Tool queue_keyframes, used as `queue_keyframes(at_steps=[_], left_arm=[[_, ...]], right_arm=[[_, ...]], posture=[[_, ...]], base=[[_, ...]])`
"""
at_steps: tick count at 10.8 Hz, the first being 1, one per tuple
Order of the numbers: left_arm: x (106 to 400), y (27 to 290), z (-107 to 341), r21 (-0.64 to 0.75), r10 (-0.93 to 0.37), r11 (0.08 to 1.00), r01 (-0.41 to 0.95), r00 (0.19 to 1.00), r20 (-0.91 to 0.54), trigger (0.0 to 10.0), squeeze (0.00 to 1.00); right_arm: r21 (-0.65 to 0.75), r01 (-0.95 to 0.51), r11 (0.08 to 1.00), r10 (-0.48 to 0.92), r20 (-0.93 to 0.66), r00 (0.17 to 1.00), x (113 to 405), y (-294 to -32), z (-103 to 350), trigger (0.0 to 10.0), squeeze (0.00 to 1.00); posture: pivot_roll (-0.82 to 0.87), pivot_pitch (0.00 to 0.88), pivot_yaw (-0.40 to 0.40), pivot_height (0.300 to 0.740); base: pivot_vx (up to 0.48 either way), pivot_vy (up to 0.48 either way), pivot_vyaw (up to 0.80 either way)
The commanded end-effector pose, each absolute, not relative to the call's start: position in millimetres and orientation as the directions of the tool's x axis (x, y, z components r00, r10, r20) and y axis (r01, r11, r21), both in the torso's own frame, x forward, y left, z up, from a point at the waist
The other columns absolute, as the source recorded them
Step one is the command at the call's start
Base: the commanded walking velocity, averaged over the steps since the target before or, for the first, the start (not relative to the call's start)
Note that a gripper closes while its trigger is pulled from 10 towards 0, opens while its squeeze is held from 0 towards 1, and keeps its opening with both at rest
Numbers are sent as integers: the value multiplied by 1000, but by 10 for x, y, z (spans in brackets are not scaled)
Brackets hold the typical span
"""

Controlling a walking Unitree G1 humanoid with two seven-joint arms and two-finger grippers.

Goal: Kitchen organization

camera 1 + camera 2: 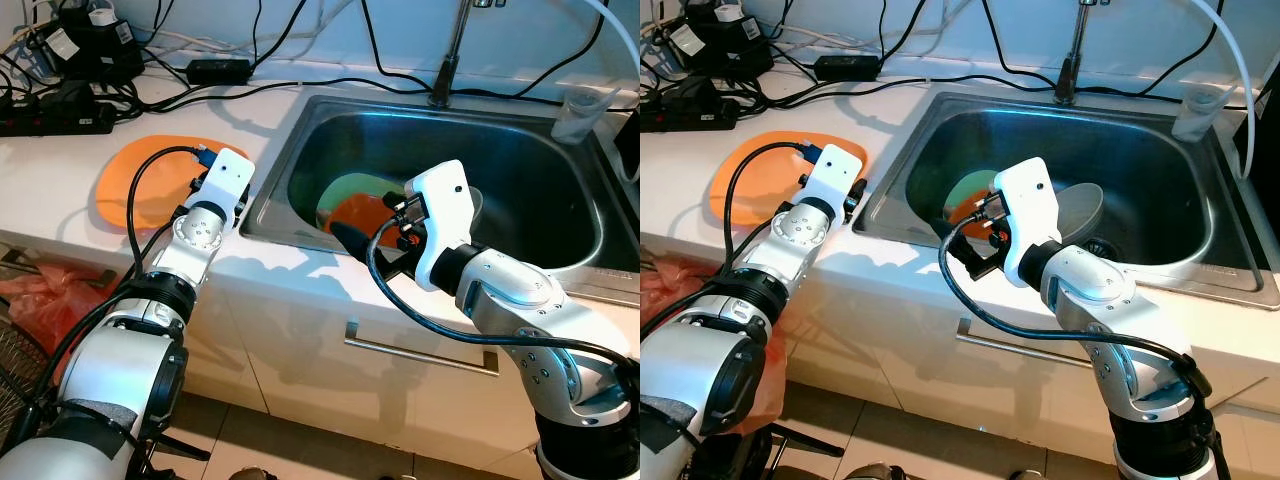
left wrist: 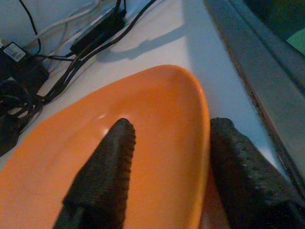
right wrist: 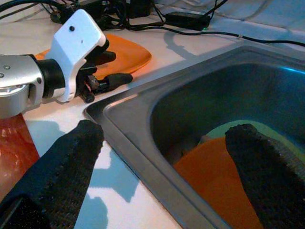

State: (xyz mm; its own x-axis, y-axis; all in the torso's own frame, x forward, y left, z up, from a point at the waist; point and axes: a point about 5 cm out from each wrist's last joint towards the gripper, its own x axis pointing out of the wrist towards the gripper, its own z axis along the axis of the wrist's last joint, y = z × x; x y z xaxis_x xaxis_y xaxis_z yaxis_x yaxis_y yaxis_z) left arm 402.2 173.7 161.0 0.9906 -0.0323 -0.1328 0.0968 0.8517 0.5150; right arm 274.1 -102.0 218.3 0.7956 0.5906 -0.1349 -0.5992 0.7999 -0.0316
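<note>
We are reaching both arms over a white kitchen counter [image 1: 300, 265] with a steel sink [image 1: 560, 250] set in it. Our left gripper [image 2: 167, 157], at the left-centre of the left eye frame, is straddling the right rim of the orange plate [image 1: 125, 185] lying on the counter beside the sink: one black finger [image 2: 102, 171] is lying over the plate's upper face, the other [image 2: 248, 176] is sitting outside its edge, a moderate gap between them and not yet closing on the rim. Our right gripper [image 3: 162, 176], in the middle of the frame, is hovering at the sink's front-left edge with its fingers spread wide, holding nothing; one finger [image 3: 62, 171] is sitting over the counter, the other [image 3: 267, 171] over the basin. Down in the basin an orange dish [image 1: 362, 213] is resting on a pale green plate [image 1: 345, 192], with a grey bowl [image 1: 1075, 208] beside them. Black cables and a power strip [image 1: 55, 120] are crowding the upper left, a tap [image 1: 452, 55] is standing at top centre, and a clear plastic cup [image 1: 580, 112] is sitting at the upper right.
</note>
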Motion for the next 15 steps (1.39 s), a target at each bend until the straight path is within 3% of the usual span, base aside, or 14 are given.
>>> queue_keyframes(at_steps=[1,15], left_arm=[[4000,1775,1542,525,-27,844,113,985,-168,0,0],[4002,1718,1600,637,-49,765,92,995,-84,0,0]], right_arm=[[-34,-595,803,587,-131,799,2743,-1028,2191,10000,0],[-36,-585,810,576,-134,806,2748,-1044,2185,10000,0]], posture=[[-106,57,36,740],[-111,60,36,740]], base=[[0,0,0],[0,0,0]])
